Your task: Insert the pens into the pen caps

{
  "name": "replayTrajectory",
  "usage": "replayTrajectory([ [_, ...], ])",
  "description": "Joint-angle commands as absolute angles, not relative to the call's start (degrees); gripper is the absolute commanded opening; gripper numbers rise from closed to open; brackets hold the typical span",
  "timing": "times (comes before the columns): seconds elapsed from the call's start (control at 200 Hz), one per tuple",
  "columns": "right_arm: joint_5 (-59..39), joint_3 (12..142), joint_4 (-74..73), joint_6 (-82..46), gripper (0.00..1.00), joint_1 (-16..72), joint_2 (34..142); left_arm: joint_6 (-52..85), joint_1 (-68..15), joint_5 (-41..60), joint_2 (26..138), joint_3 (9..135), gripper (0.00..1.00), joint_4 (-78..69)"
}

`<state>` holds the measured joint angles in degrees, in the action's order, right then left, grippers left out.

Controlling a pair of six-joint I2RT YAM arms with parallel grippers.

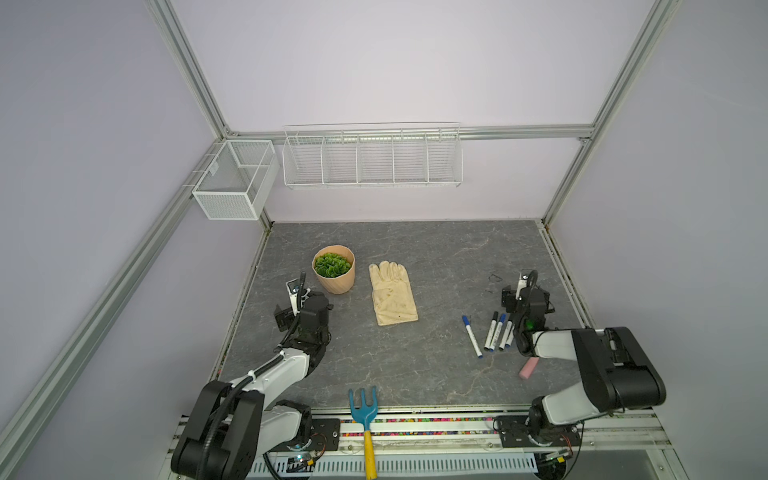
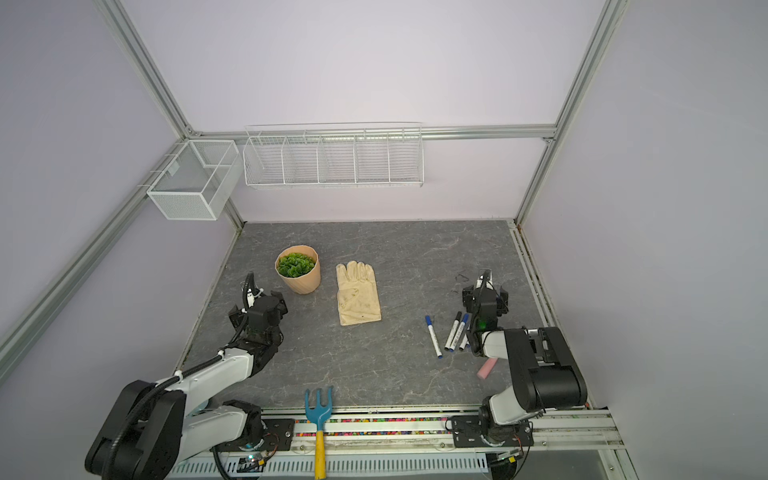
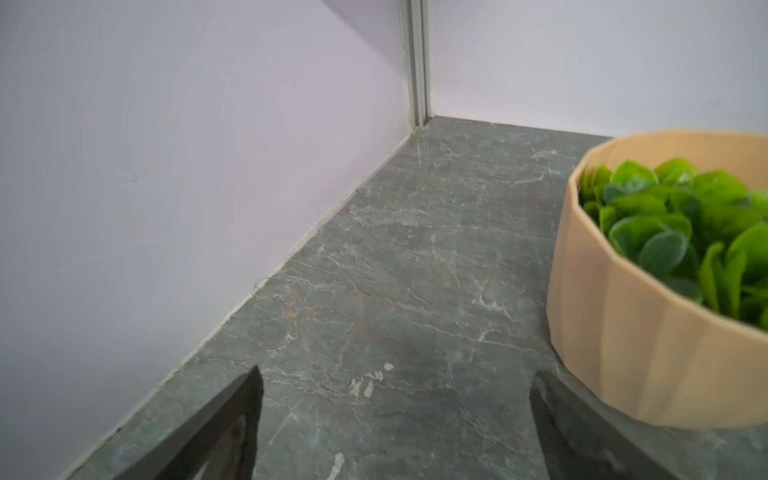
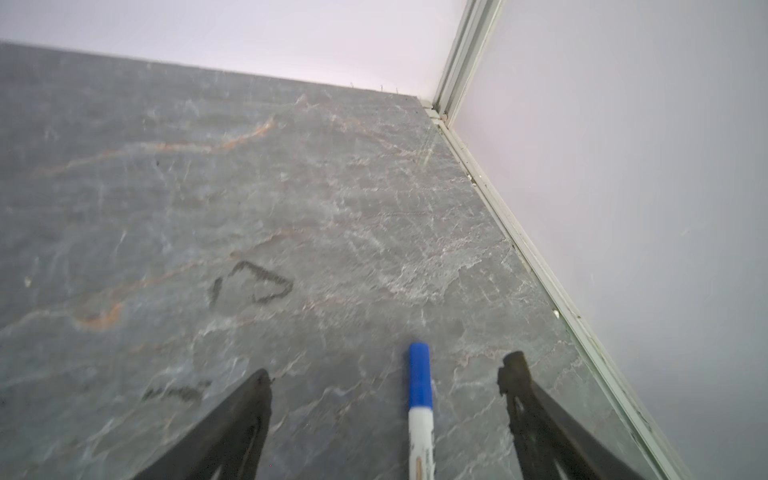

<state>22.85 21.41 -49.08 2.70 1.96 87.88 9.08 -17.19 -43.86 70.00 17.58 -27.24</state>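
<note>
Two slim arms of one make, the left arm (image 1: 274,374) and the right arm (image 1: 582,345): white shells on the long links, bulky black housings at the joints. Along the left arm, a black ribbed hose (image 1: 216,419), bound with a white tie (image 1: 251,375). On the right arm's wrist, a small green light (image 1: 530,324). At each foot, a black base plate (image 1: 328,430) with silver screws and thin red and black wires (image 1: 318,441). On the left gripper (image 3: 397,376) and the right gripper (image 4: 387,365), black fingers (image 4: 232,424) tapering to blunt tips, with triangular cut-outs.
</note>
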Motion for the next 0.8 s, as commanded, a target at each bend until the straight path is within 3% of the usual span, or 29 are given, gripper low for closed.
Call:
replayTrajectory([
  [0.0,11.16,21.48,-50.79,1.09,0.88,1.09,87.60,6.86,-15.12,-36.82,72.70,17.57,0.99,-42.68],
  [0.04,12.84,20.04,-56.96,1.95,0.88,1.86,89.54,5.99,-14.41,-35.10,74.43,17.81,0.99,-44.91],
  [0.105,13.11,21.44,-49.82,1.31,0.89,2.12,87.05,6.56,-13.64,-32.08,74.72,20.58,1.00,-39.09],
  [0.33,12.56,21.16,-51.86,1.51,0.88,1.81,87.98,2.90,-11.72,-18.63,76.41,23.38,1.00,-36.00],
  [0.795,10.80,21.62,-50.54,1.14,0.88,1.02,87.54,2.36,-10.18,-13.17,81.79,30.64,0.97,-27.88],
])
